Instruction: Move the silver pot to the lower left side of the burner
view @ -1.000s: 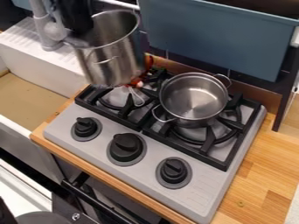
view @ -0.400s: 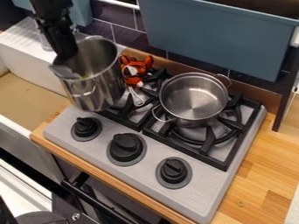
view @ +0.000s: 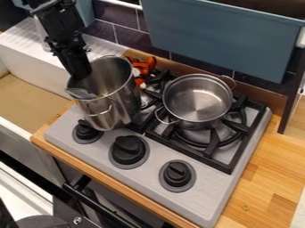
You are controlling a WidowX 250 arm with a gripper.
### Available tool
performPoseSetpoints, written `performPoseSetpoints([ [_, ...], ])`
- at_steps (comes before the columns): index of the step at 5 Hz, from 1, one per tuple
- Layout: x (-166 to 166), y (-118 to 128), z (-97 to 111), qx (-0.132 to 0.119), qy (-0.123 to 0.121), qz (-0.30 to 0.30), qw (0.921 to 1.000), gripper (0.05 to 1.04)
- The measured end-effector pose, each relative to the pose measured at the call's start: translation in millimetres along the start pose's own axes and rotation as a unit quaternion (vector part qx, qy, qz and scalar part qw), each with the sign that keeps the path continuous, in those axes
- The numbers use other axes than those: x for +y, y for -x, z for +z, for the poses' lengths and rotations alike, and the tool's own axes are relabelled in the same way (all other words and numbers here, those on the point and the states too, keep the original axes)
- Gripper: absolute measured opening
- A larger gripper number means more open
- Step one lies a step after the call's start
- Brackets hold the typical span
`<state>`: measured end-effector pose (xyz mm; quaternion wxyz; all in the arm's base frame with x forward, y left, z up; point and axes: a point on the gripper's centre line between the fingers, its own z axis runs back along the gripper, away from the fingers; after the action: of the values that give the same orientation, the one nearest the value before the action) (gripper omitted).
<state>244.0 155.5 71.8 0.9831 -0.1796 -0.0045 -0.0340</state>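
Note:
A tall silver pot (view: 108, 109) stands nearly upright over the front left of the stove, covering much of the left burner grate (view: 146, 116) and part of the left knob. The gripper (view: 81, 83) comes down from the upper left and is shut on the pot's left rim; its tips are partly hidden. Whether the pot's base touches the grate or hangs just above it, I cannot tell.
A shorter silver pot (view: 196, 100) with two handles sits on the right burner. Behind the tall pot lies an orange and white plush toy (view: 142, 69). Black knobs (view: 129, 149) line the stove front. The sink (view: 30, 95) is at left.
The tall pot, held by the gripper, has come down and toward the stove front, then a little to the right. More of the orange toy came into sight. The shorter pot has stayed put.

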Motion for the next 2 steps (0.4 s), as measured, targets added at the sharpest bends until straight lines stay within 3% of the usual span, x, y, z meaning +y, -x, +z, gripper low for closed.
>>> performPoseSetpoints([
  [2, -4.3, -0.9, -9.5, 0.011, -0.009, 0.014, 0.9998, 0.053],
])
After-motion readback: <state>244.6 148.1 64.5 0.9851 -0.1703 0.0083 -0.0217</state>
